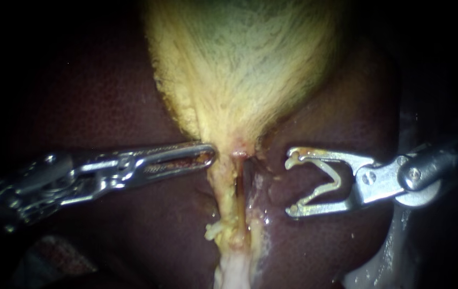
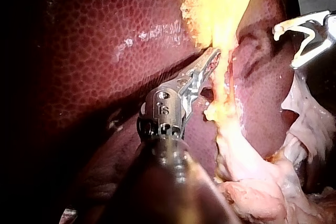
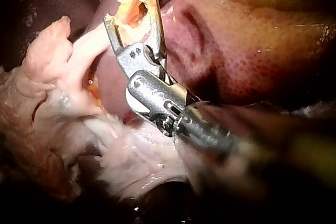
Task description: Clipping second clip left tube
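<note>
Status, endoscope view: left instrument (image 1: 210, 154) reaching in level over liver (image 1: 105, 91), jaws clamped together on yellow neck of gallbladder (image 1: 239, 59). Left tube (image 1: 222, 195) running down from that neck, dark gap beside it, paler strand (image 1: 255, 214) on far side of gap. Right instrument (image 1: 288, 184) sitting to the right of both, apart from them, jaws spread wide with open pale clip (image 1: 328, 182) seated between them, touching both. Clip mouth facing the tubes, around neither. Left wrist view agrees: right instrument well apart from left tube. Right wrist view: clip in jaws, tips close to yellow tissue; cannot tell contact.
</note>
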Motion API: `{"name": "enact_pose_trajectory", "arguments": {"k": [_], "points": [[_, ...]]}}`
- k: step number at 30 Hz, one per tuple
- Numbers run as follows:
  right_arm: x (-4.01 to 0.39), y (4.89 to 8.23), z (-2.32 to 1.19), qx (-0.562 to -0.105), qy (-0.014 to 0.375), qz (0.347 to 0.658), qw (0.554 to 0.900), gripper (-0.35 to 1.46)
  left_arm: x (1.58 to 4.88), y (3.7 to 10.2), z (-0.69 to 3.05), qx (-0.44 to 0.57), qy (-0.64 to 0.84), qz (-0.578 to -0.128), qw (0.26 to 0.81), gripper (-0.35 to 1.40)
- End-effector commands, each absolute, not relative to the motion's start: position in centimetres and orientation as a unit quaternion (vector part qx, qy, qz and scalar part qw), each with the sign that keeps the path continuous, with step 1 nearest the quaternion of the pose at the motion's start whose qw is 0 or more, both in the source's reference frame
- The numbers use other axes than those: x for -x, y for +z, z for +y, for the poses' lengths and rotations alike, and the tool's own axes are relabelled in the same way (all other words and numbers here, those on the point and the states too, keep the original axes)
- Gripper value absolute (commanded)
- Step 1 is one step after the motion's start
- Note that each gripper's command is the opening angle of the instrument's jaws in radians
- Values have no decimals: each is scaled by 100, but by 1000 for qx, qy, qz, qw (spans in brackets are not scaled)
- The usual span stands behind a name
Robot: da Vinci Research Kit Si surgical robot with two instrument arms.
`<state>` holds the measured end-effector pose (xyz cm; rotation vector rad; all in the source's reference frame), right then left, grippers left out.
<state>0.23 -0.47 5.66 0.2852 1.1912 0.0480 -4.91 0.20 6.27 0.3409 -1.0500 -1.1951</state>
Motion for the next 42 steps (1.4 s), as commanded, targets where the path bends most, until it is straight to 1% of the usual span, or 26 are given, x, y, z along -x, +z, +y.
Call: {"name": "enact_pose_trajectory", "arguments": {"k": [1, 5, 7, 12, 16, 19, 23, 26, 31, 34, 38, 40, 42], "points": [[-24, 567, -48, -134, 23, 559, 818, 60, 491, 626, 20, -153, -534, -469, 687, -35], [-30, 571, -54, -134, 20, 560, 817, 60, 482, 622, 21, -155, -532, -469, 687, -35], [-37, 575, -60, -145, 28, 560, 815, 60, 473, 619, 22, -155, -533, -469, 687, -35], [-69, 596, -84, -171, 63, 555, 812, 60, 447, 612, 27, -149, -537, -466, 687, -35], [-99, 616, -104, -189, 73, 552, 809, 59, 429, 603, 28, -145, -541, -464, 686, -35], [-120, 631, -115, -203, 81, 544, 810, 59, 423, 597, 26, -144, -542, -464, 686, -35], [-143, 653, -123, -208, 84, 527, 820, 58, 423, 588, 21, -143, -543, -463, 686, -35], [-148, 666, -124, -209, 87, 519, 824, 58, 425, 583, 19, -142, -544, -463, 685, -35], [-147, 685, -115, -212, 85, 504, 833, 56, 426, 580, 18, -142, -545, -461, 686, -35], [-146, 695, -111, -214, 80, 490, 841, 53, 426, 579, 17, -142, -545, -461, 686, -35], [-144, 708, -108, -201, 83, 467, 857, 53, 427, 575, 15, -140, -546, -461, 686, -35], [-143, 712, -107, -196, 84, 460, 862, 53, 427, 573, 14, -141, -546, -461, 686, -35], [-143, 714, -107, -196, 85, 459, 862, 53, 428, 571, 13, -140, -546, -461, 686, -35]]}}
